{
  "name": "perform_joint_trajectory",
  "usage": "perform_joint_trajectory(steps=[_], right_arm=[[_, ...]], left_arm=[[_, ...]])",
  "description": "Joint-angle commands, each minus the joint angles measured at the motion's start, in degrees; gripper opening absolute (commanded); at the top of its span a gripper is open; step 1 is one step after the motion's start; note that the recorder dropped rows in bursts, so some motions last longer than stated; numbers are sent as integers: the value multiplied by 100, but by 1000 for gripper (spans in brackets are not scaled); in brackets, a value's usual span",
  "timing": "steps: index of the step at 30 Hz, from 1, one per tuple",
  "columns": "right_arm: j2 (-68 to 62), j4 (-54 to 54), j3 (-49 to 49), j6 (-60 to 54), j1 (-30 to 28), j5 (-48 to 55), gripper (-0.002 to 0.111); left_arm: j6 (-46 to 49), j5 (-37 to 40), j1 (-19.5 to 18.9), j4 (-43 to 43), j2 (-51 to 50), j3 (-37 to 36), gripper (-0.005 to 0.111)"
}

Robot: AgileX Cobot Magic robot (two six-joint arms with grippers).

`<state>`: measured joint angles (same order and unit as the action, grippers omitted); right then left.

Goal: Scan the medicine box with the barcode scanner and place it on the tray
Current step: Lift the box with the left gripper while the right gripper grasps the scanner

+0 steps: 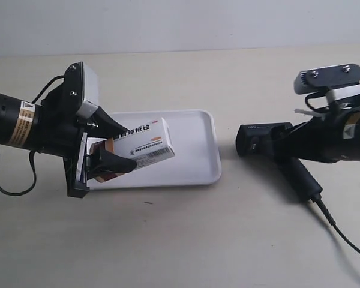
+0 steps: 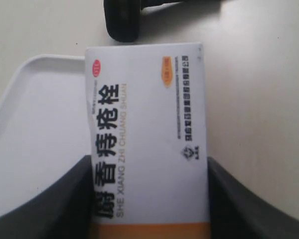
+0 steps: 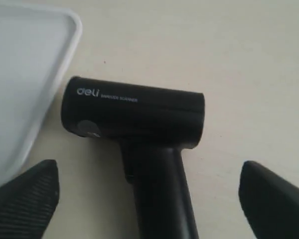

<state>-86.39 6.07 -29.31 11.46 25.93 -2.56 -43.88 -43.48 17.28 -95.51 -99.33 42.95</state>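
The medicine box (image 1: pixel 145 144) (image 2: pixel 149 129), white with an orange stripe and dark lettering, hangs tilted over the near-left part of the white tray (image 1: pixel 198 162) (image 2: pixel 40 124) (image 3: pixel 20 74). My left gripper (image 1: pixel 131 147) (image 2: pixel 149 199) is shut on it, one black finger on each long side. To the tray's right the black barcode scanner (image 1: pixel 261 139) (image 2: pixel 122 20) (image 3: pixel 134 112) lies on the table, head pointing at the tray. My right gripper (image 3: pixel 149 172) is open above it. The scanner's handle lies between the fingers, which stand well apart from it.
The scanner's dark cable (image 1: pixel 342 234) trails from the handle's end toward the near-right corner of the beige table (image 1: pixel 186 240). A thin black cable (image 1: pixel 12 189) loops below the left arm.
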Motion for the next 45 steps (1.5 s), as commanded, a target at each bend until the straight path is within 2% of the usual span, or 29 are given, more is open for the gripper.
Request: perform_joint_trajectory(steps=[1, 5, 6, 9, 11, 13, 15, 20, 30, 33, 36, 39, 41, 45], right_arm=[[-893, 63, -404, -421, 11, -38, 95], [-1608, 63, -843, -896, 11, -38, 86], [-1690, 63, -895, -907, 11, -38, 74], [-1687, 63, -895, -1233, 11, -82, 49], [-1464, 63, -895, -1361, 11, 86, 22], [-1073, 63, -895, -1575, 11, 381, 7], [-535, 63, -895, -1694, 11, 666, 0], [481, 63, -905, -2864, 11, 969, 0], [217, 211, -1347, -3103, 11, 1176, 0], [-97, 211, -1347, -2789, -1, 832, 0], [-578, 211, -1347, -2188, -11, 455, 0], [-1131, 143, -1359, -1833, -202, -7, 0], [-1389, 105, -1359, -1536, -382, -312, 0], [-1767, 102, -1359, -1416, -392, -425, 0]], left_arm=[[42, -50, -9, 49, -6, 127, 0], [23, -60, -9, 36, -6, 161, 0], [23, -60, -9, 36, -6, 161, 0], [23, -60, -9, 36, -6, 161, 0], [27, -24, -9, 36, -6, 161, 0], [27, 6, -9, 36, -6, 170, 0], [38, 19, -9, 36, -6, 170, 0], [110, 47, -9, 36, -39, 170, 0], [-91, 420, -9, 56, -369, 305, 0], [19, 647, -9, 142, -410, 305, 0], [19, 1096, -9, 907, -678, 392, 0], [2, 1054, 31, 1444, -1102, 629, 0], [2, 1054, 31, 1591, -1388, 735, 0], [198, 1140, 31, 1702, -1612, 783, 0]])
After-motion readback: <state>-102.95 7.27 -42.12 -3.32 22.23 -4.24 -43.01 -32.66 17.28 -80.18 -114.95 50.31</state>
